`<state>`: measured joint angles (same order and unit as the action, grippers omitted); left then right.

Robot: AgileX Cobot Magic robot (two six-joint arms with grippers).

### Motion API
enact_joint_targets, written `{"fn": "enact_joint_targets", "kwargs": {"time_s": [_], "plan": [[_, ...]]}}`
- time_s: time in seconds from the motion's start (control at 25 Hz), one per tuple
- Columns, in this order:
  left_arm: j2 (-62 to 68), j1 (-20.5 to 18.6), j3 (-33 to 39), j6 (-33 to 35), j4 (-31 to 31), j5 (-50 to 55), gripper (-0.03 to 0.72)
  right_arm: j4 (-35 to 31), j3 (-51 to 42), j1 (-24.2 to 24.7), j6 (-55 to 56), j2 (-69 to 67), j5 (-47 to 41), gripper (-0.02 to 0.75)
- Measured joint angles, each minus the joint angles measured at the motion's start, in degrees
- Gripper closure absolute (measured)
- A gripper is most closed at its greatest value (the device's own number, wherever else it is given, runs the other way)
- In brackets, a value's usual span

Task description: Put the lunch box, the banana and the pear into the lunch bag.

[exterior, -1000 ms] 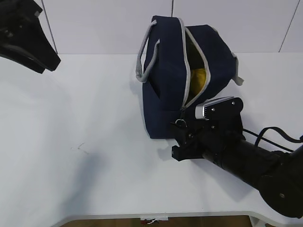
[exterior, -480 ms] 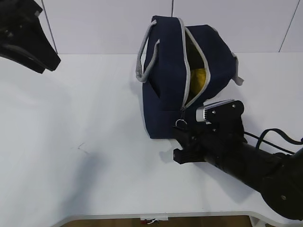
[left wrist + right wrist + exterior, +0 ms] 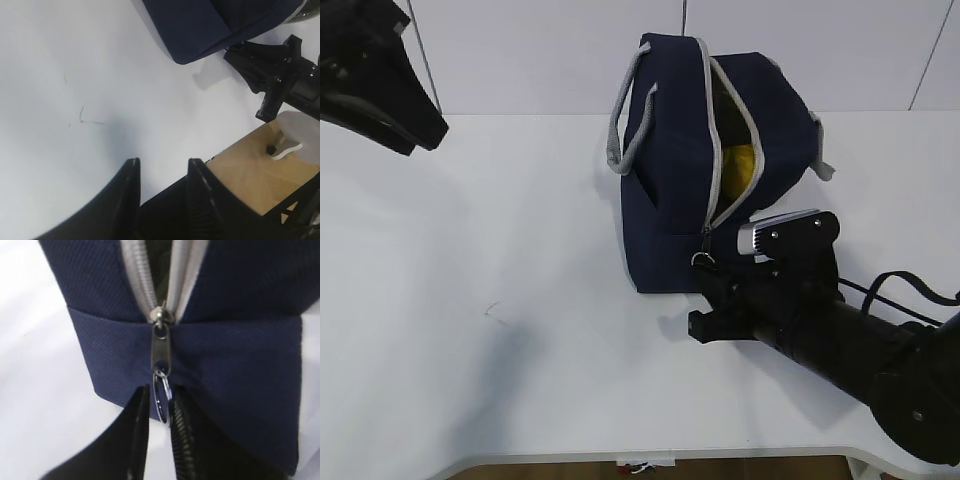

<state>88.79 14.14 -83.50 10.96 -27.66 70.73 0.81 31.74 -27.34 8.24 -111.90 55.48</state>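
The navy lunch bag (image 3: 670, 150) lies on the white table, its grey zipper partly open. Something yellow (image 3: 742, 165) shows inside; I cannot tell whether it is the banana or the pear. The lunch box is out of view. My right gripper (image 3: 705, 273) is at the bag's near end. In the right wrist view its jaws (image 3: 161, 390) stand narrowly apart around the metal ring (image 3: 162, 402) that hangs from the zipper pull (image 3: 161, 347); the ring rests against the right finger. My left gripper (image 3: 162, 162) is open and empty, high above the table's left side.
The left arm (image 3: 380, 80) hangs at the top left. A faint scratch (image 3: 492, 310) marks the table. The table's front edge and the wooden floor (image 3: 250, 170) show in the left wrist view, with the right arm (image 3: 270, 65) beside the bag (image 3: 210, 20).
My right gripper has narrowed its jaws around the zipper's ring. The bag and the left arm have not moved.
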Motion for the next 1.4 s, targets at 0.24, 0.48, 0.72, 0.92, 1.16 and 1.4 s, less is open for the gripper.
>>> {"fn": "enact_joint_targets", "kwargs": {"time_s": [0.24, 0.48, 0.72, 0.92, 1.16, 1.4], "plan": [[0.00, 0.00, 0.00, -0.12, -1.05, 0.00, 0.447, 0.00, 0.00, 0.00, 0.39, 0.00, -0.09, 0.714], [0.00, 0.00, 0.00, -0.35, -1.54, 0.00, 0.450, 0.00, 0.00, 0.00, 0.86, 1.60, -2.35, 0.724], [0.00, 0.00, 0.00, -0.47, -1.54, 0.00, 0.450, 1.72, -0.10, 0.00, 0.90, 10.13, -11.49, 0.724], [0.00, 0.00, 0.00, -0.47, -1.54, 0.00, 0.450, 2.43, -0.45, 0.00, 1.13, 17.80, -19.04, 0.724], [0.00, 0.00, 0.00, -0.47, -1.54, 0.00, 0.454, 2.43, 1.31, 0.00, 1.18, 25.51, -28.90, 0.724], [0.00, 0.00, 0.00, 1.10, -1.02, 0.00, 0.454, 2.43, 8.90, 0.00, 1.29, 28.00, -38.28, 0.724]]}}
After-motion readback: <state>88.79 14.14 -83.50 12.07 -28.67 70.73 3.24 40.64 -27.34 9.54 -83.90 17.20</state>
